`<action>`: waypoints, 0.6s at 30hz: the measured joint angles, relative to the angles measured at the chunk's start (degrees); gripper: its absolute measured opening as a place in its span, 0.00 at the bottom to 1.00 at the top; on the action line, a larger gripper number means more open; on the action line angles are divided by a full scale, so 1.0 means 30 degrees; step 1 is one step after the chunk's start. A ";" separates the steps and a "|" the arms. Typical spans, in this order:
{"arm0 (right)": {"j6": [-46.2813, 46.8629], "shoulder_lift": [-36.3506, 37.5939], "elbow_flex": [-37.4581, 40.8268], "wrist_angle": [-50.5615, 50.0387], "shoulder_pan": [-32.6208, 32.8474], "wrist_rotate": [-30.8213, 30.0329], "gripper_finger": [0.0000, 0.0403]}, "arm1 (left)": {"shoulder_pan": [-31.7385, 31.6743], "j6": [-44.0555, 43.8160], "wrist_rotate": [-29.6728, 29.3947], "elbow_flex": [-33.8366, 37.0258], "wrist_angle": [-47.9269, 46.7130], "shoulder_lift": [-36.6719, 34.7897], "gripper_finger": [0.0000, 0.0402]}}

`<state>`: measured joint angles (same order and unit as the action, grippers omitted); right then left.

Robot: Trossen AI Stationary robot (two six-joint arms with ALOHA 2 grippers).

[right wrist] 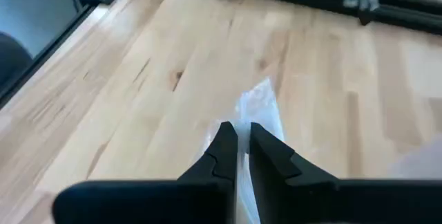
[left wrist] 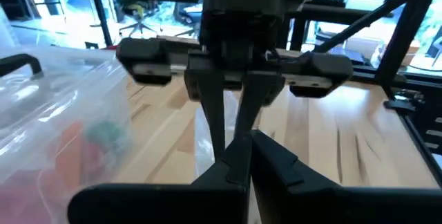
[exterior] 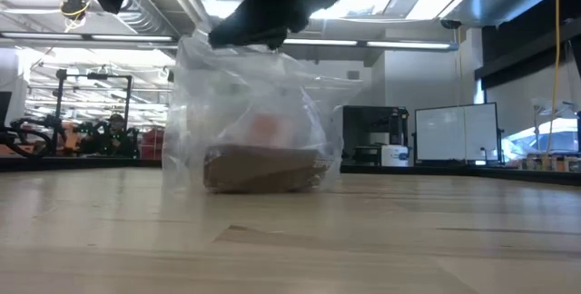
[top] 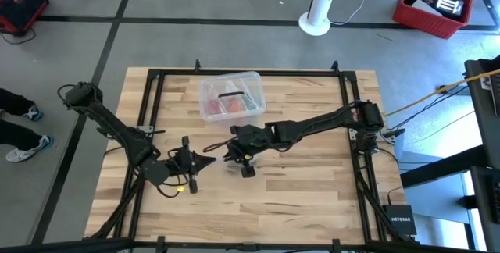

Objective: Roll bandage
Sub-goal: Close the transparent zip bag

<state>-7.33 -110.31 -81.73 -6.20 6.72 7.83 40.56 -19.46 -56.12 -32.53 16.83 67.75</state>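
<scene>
The brown-tan bandage [exterior: 263, 169] lies bunched in the bottom of a clear plastic bag [exterior: 254, 103]. The bag's bottom rests on the wooden table near its middle. My two grippers meet tip to tip over the bag's top. My left gripper [top: 209, 162] comes from the table's left and is shut. My right gripper [top: 231, 153] comes from the right, slanting down, and is shut on the bag's plastic. The bag barely shows in the high view. My left gripper [left wrist: 245, 172] is shut at the bag's upper edge, level, from the table's left. Its fingers hold nothing. My right gripper [right wrist: 240, 141] pinches a thin edge of the bag's clear plastic [right wrist: 257, 106] between its two fingers. It comes slanting down from the table's right. The bag hangs below the fingers, its bottom on the table.
A clear plastic box [top: 230, 97] with red contents stands just beyond the grippers, toward the far edge. Black frame rails [top: 156, 81] run along the table's left, right and far sides. Bare wood [top: 273, 206] lies toward the near edge.
</scene>
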 joint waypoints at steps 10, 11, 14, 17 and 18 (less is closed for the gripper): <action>-0.0431 0.0111 -0.0066 0.0568 0.0000 -0.0492 0.06 | -0.0647 -0.2206 0.0625 -0.0051 -0.0475 -0.0032 0.06; -0.0570 0.0111 -0.0066 0.0531 0.0000 -0.0630 0.06 | -0.0865 -0.2424 0.0808 -0.0051 -0.0674 0.0061 0.09; -0.0663 0.0111 -0.0066 0.0491 0.0000 -0.0946 0.06 | -0.1410 -0.3354 0.1403 -0.0044 -0.0992 0.0537 0.17; -0.0664 0.0111 -0.0066 0.0548 0.0000 -0.1068 0.07 | -0.1694 -0.3406 0.1620 -0.0044 -0.1074 0.1134 0.24; -0.0671 0.0111 -0.0066 0.0511 0.0000 -0.1069 0.07 | -0.1763 -0.3249 0.1647 -0.0044 -0.1066 0.1209 0.26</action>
<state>-9.34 -109.97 -81.93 -4.66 6.72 4.62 35.27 -29.21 -51.18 -32.67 13.63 71.37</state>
